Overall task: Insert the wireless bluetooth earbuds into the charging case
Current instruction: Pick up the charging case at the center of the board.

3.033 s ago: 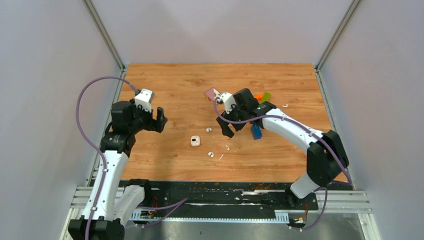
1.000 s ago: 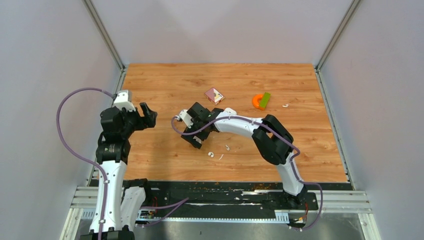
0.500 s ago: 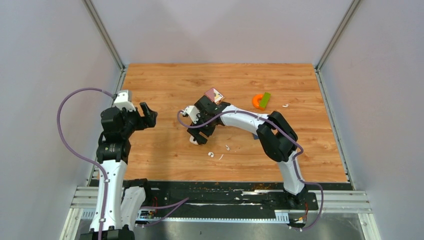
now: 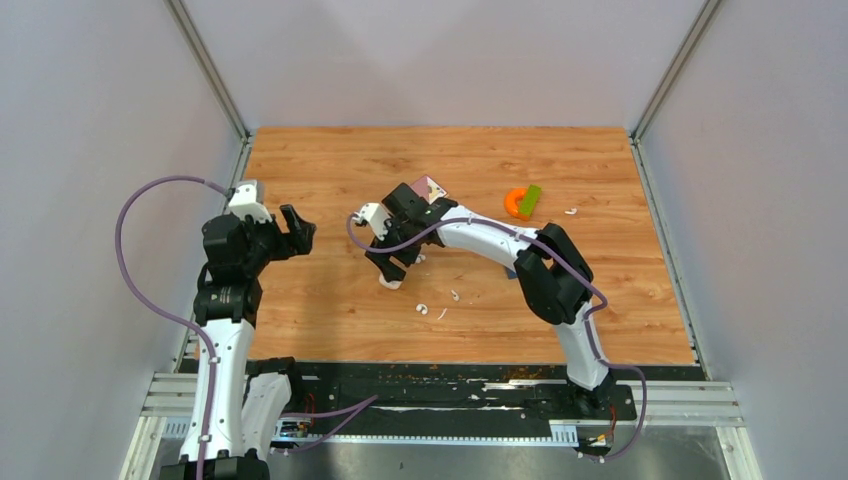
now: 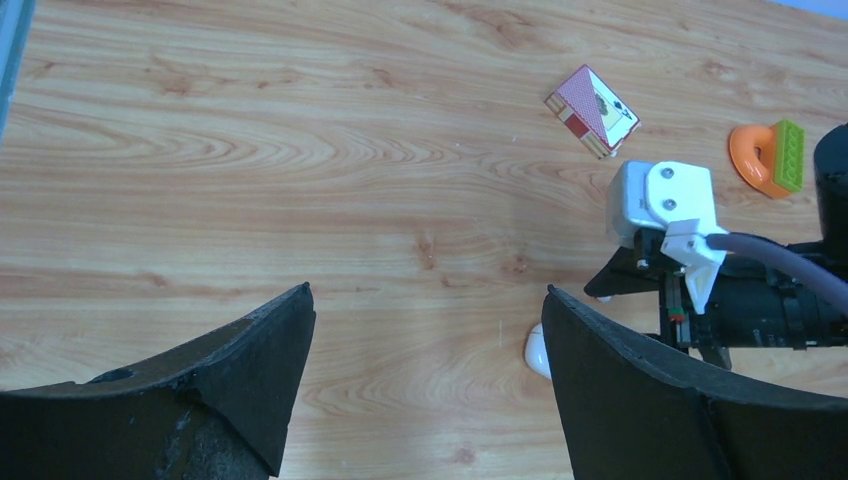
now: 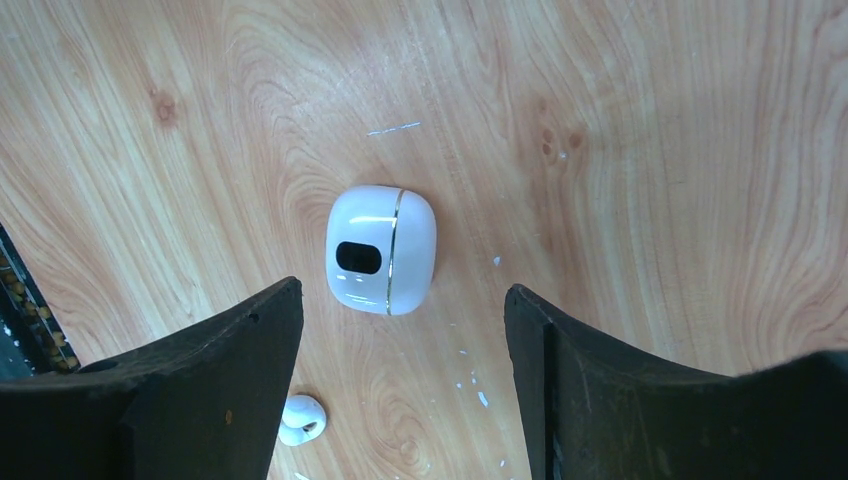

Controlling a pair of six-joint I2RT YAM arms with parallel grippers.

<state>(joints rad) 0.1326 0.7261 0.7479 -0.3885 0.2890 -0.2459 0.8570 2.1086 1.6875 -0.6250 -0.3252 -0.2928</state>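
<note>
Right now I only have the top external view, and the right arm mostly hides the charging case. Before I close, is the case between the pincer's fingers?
Observer: Not yet; the right wrist view shows the charging case beyond the open fingertips of the right pincer, touching neither.
Operator: Lid open?
Observer: It looks shut; a thin gold seam crosses it beside a dark oval window.
Operator: Any earbud close?
Observer: One earbud lies beside one finger.

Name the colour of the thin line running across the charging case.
Gold, on the white charging case; the right wrist view shows it best.
</note>
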